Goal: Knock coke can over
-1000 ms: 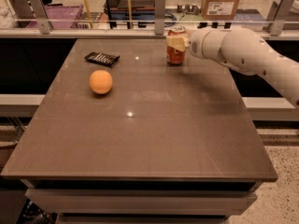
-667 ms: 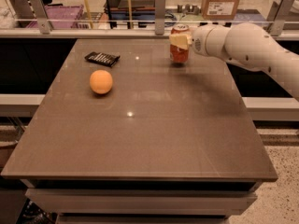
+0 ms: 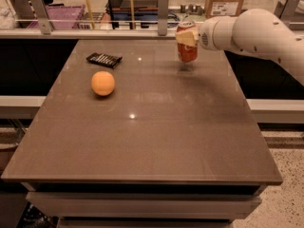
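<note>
The coke can [image 3: 187, 51] is red with a silver top and is held above the far right of the brown table [image 3: 142, 137]. It leans slightly, and its base looks a little raised above its reflection. My gripper [image 3: 188, 36] reaches in from the right on the white arm [image 3: 251, 32]. It is closed around the can's upper half, with a cream finger [image 3: 186, 36] across the can's front.
An orange ball [image 3: 103, 83] lies at the left middle of the table. A flat black snack bar lies behind the ball. A rail with posts [image 3: 163, 8] and shelves with boxes run behind the far edge. The floor drops away on the right.
The gripper and the can have moved together a little to the right and upward. The ball and the black snack bar have not moved.
</note>
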Robot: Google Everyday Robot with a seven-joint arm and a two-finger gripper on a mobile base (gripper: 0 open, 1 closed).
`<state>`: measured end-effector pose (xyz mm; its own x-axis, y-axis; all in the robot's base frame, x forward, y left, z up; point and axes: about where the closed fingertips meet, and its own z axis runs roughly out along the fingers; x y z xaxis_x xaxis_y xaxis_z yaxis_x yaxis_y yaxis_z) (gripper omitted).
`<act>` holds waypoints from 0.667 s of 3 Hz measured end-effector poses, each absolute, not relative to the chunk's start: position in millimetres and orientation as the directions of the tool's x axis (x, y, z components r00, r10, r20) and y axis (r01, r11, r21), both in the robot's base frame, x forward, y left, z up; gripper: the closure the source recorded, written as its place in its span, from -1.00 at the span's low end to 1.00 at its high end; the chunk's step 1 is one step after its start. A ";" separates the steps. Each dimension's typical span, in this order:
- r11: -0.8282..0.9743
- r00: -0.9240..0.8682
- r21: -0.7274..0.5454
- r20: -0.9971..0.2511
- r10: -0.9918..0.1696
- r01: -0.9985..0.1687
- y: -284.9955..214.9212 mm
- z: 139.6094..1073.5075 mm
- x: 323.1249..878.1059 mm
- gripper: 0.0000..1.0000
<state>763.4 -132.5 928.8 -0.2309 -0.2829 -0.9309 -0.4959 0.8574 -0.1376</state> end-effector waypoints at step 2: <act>0.828 -0.306 -0.255 -0.842 -0.443 -0.499 -153.8 945.4 758.6 1.00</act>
<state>758.6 -153.8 945.4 -0.3063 -0.4434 -0.8424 -0.4988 0.8285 -0.2547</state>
